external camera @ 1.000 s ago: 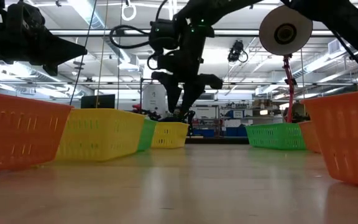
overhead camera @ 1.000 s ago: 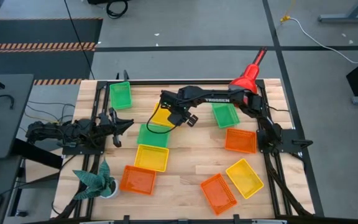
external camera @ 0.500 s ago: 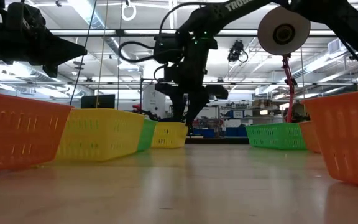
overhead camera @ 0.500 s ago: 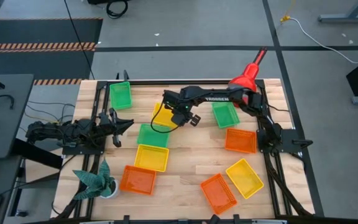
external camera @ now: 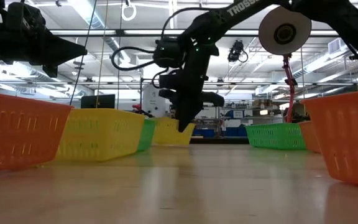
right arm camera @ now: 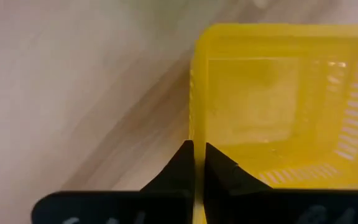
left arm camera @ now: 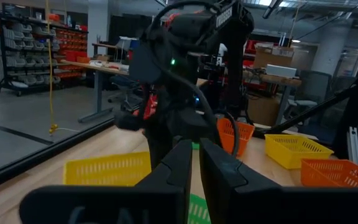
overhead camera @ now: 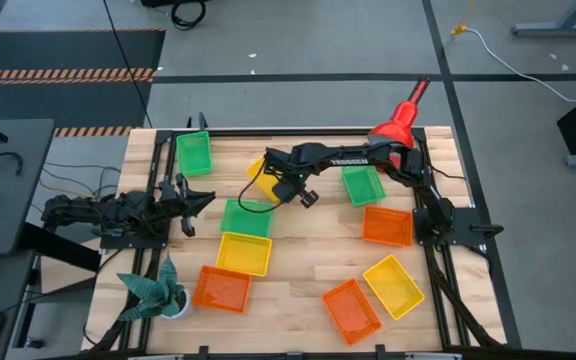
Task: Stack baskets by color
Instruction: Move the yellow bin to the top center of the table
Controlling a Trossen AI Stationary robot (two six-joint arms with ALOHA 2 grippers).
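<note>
Nine baskets lie spread over the wooden table. My right gripper (overhead camera: 276, 190) (right arm camera: 196, 155) reaches down at the table's far middle and is shut on a yellow basket (overhead camera: 259, 178) (external camera: 171, 132), which looks tipped in the low view. A green basket (overhead camera: 245, 217) and a second yellow basket (overhead camera: 244, 253) sit flat just nearer. My left gripper (overhead camera: 204, 199) (left arm camera: 196, 163) waits shut at the left edge, pointing level across the table. My right gripper pinches one side wall of the yellow basket at its rim (right arm camera: 192, 118), one finger inside and one finger (right arm camera: 180, 167) outside. The fingers come from above, slanting down. The basket sits tilted in the hold; whether any part rests on the table does not show.
Other baskets: green (overhead camera: 194, 152) far left, green (overhead camera: 363, 184) and orange (overhead camera: 386, 226) right, orange (overhead camera: 221, 288) near left, yellow (overhead camera: 393, 286) and orange (overhead camera: 352, 310) near right. A red lamp (overhead camera: 398, 122) stands at the far right, a plant (overhead camera: 153, 290) near left.
My right gripper has come down onto the yellow basket, rolled its wrist and shut on the basket's wall. The basket, flat before, now looks tipped and has shifted a little toward the table's far right.
</note>
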